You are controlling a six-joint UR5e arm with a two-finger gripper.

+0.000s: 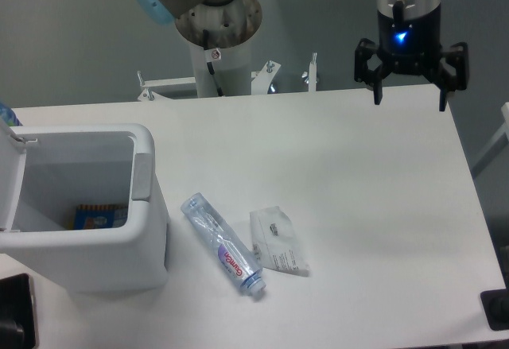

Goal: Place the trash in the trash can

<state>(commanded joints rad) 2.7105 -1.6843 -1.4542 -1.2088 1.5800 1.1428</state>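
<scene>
Bottle [222,243] lies nearest the camera, flat, long axis diagonal, blue cap end toward the front edge, other end toward the trash can [83,206]. Gripper [409,95] hangs at the table's [358,174] far edge, fingers spread wide, holding nothing, blue light on its body. Bare tabletop fills the stretch between gripper and trash. Wrapper [278,242] lies well in front of and left of the gripper, just beside the bottle, long axis roughly front-to-back. Trash can farther left, lid up, blue-and-orange packet [100,216] inside.
</scene>
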